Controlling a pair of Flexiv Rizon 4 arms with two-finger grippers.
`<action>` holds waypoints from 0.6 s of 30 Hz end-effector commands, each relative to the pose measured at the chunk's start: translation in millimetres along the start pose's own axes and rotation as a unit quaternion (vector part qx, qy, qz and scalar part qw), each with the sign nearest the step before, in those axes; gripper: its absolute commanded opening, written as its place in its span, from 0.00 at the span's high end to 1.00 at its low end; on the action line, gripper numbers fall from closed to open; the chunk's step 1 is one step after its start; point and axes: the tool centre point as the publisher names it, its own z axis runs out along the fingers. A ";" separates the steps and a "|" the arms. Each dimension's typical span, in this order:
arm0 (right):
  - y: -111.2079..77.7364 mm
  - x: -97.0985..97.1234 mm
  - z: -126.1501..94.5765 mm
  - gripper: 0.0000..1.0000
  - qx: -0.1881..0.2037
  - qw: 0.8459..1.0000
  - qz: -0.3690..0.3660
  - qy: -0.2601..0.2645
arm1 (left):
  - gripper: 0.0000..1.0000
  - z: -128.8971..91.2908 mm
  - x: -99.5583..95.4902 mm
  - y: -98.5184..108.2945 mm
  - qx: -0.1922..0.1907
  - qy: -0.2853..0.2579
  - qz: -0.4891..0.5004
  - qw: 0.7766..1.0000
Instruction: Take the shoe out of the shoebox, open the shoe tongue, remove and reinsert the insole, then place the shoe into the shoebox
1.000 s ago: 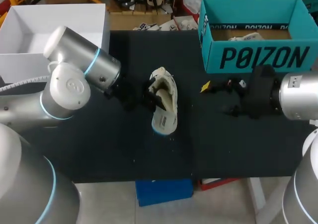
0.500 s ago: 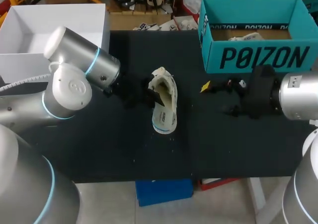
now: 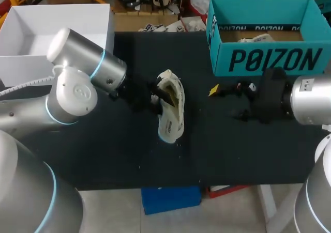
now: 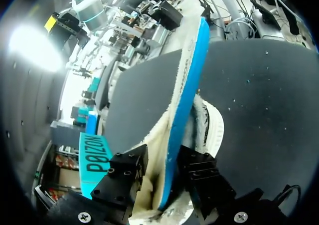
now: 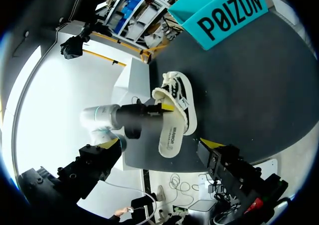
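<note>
A cream shoe (image 3: 175, 88) lies on the black table (image 3: 103, 160), heel toward the far edge. Its insole (image 3: 169, 125), fleecy white on top and blue underneath, sticks out of the shoe toward the near edge. My left gripper (image 3: 164, 96) is at the shoe's opening. In the left wrist view the insole (image 4: 187, 80) stands on edge between the slightly parted fingers of the left gripper (image 4: 164, 174), which is open. My right gripper (image 3: 220, 92) hovers open to the right of the shoe, in front of the teal shoebox (image 3: 269, 61), with nothing between its tips. The right wrist view shows the shoe (image 5: 178, 91), the insole (image 5: 172, 137) and the left gripper (image 5: 167, 107).
The teal shoebox stands at the far right with paper inside. A white open box (image 3: 57, 31) sits at the far left corner. My left arm's elbow (image 3: 77, 88) lies over the table's left part.
The left gripper's fingers have spread apart around the insole. The insole's free end has shifted slightly toward the near edge. The right arm has not moved.
</note>
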 end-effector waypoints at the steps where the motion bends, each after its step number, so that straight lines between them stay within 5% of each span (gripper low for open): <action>1: -0.4 0.5 0.0 0.00 0.000 1.000 0.000 -0.001 | 0.64 -8.1 1.0 -8.9 0.004 0.001 0.006 1.000; 18: -0.4 0.5 0.0 0.00 0.000 1.000 0.000 -0.001 | 0.69 -14.3 2.5 -42.0 0.040 0.007 0.034 0.999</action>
